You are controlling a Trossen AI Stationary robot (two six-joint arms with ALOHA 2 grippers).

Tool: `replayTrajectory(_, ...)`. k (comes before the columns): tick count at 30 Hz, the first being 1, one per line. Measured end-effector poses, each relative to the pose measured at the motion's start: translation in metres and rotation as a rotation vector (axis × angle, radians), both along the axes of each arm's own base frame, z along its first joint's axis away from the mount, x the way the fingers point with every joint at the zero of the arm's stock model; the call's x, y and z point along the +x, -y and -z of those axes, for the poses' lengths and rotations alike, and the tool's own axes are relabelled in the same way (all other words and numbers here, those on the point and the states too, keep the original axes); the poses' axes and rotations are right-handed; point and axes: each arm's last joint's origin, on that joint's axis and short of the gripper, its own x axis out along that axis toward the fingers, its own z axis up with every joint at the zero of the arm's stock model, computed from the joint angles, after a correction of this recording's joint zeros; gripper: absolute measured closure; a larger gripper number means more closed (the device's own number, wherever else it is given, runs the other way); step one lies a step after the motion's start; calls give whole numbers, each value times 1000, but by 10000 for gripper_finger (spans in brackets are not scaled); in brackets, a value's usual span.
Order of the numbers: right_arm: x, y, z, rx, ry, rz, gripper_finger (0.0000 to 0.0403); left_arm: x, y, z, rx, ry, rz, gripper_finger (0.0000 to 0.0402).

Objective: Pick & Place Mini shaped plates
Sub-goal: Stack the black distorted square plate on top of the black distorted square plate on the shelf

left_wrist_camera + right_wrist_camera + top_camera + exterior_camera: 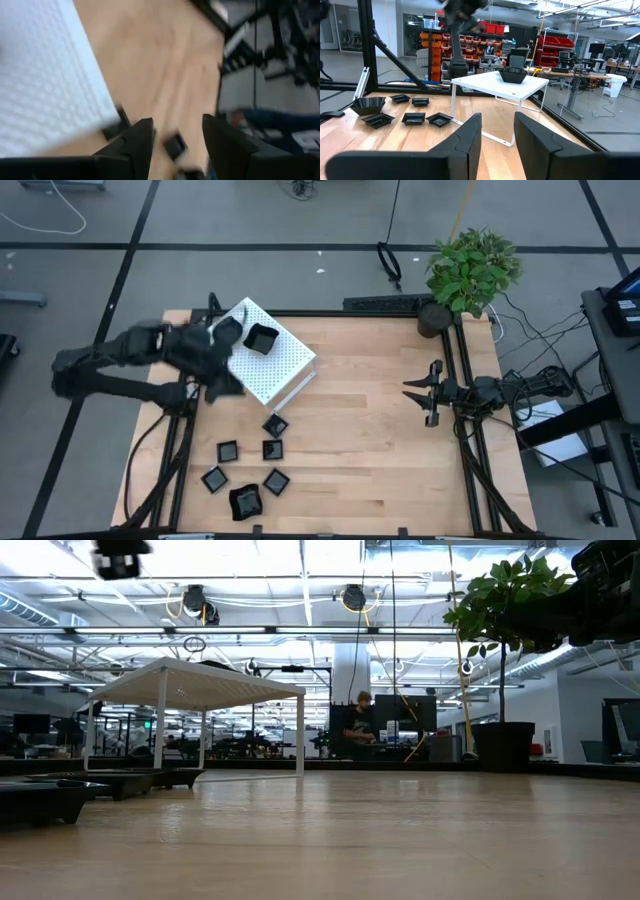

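my left pincer point(222, 370) is hanging over the near-left edge of the white perforated box point(268, 358), blurry in the overhead shot, and the wrist view shows its two fingers point(134, 145) standing apart with nothing between them, just bare wood and a couple of smeared dark dishes further out. the box point(45, 75) is sitting right beside that pincer, filling one whole side of the wrist view.

one black dish point(261, 339) is sitting on top of the box, just past my left pincer toward the far side. from my right wrist it's showing as a small dark bowl shape point(513, 75) on the white top point(495, 85).

the rest of the mini shaped plates are lying on the wooden table point(380, 470), nearer the front edge than my left pincer: one point(275, 425) just off the box's corner, then a loose cluster of square ones point(227, 451) point(271, 449) point(214, 478) point(276, 481), and a bigger scalloped one point(245, 501) closest to the front. i'm counting six down there, all apart from each other.

my right pincer point(430, 393) is waiting over the right side of the table, well away from all the dishes, fingers point(465, 135) parted and holding nothing.

potted plant point(468, 272) is sitting at the far right corner, behind my right pincer.
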Motion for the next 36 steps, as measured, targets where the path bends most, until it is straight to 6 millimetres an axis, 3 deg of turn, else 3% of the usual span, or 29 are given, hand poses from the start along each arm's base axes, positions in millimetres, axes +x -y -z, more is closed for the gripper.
replayTrajectory(8,0,0,0,0,0,0,300,9,81,80,-84,-147,167,227)
replayTrajectory(12,0,0,0,0,0,0,300,16,111,105,-130,-190,233,227)
replayTrajectory(15,0,0,0,0,0,0,300,29,132,99,-202,-62,269,227)
replayTrajectory(18,0,0,0,0,0,0,300,45,152,81,-326,103,284,227)
replayTrajectory(22,0,0,0,0,0,0,300,59,184,56,-220,147,383,227)
replayTrajectory(29,0,0,0,0,0,0,300,91,239,43,-11,-202,321,227)
replayTrajectory(32,0,0,0,0,0,0,300,100,254,58,138,-430,317,227)
replayTrajectory(36,0,0,0,0,0,0,300,97,261,96,277,-756,296,227)
